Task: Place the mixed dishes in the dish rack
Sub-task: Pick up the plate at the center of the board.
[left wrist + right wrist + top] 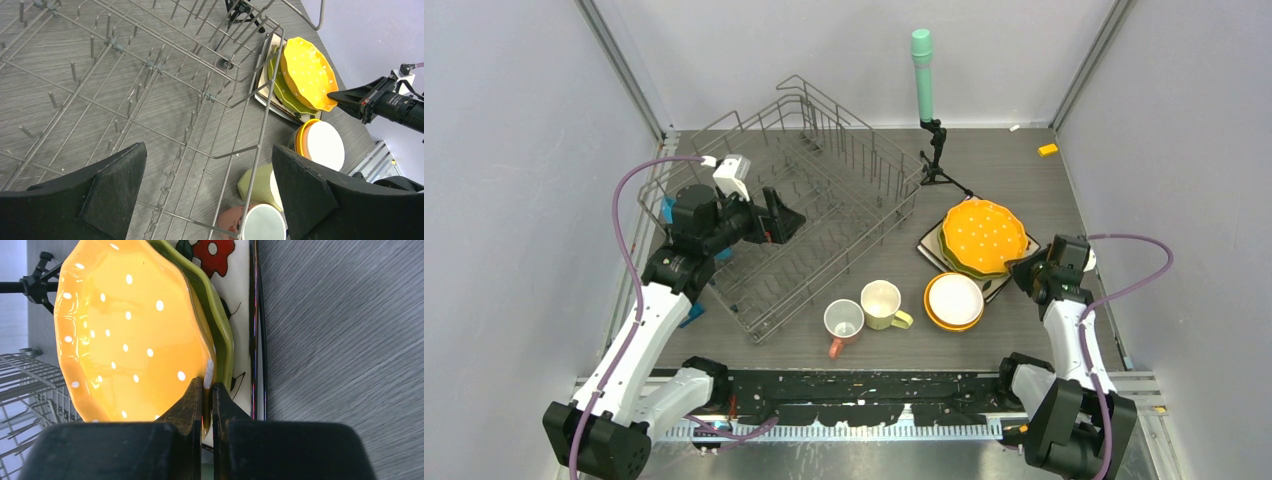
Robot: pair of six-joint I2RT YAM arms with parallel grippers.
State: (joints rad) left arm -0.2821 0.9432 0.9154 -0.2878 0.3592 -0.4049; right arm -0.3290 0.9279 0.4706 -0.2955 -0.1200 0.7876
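The orange dotted plate (pixel 984 235) (pixel 130 330) tops a stack with a yellow-green plate (pixel 222 335) and a white square plate (pixel 240 290) at the right. My right gripper (pixel 1022 268) (pixel 206 382) is shut on the orange plate's near rim. The wire dish rack (pixel 824 200) (pixel 150 65) stands at the back left, with my left gripper (pixel 786 222) (pixel 209 150) open above its floor, holding nothing. A pink mug (pixel 843 320), a pale-yellow mug (pixel 881 303) and a white bowl in an orange bowl (pixel 954 298) sit in front.
A green-topped cylinder on a black tripod (pixel 922 70) stands behind the plates. A small yellow block (pixel 1048 150) lies at the back right. A blue object (pixel 669 210) shows at the rack's left side. Grey walls close in left, right and back.
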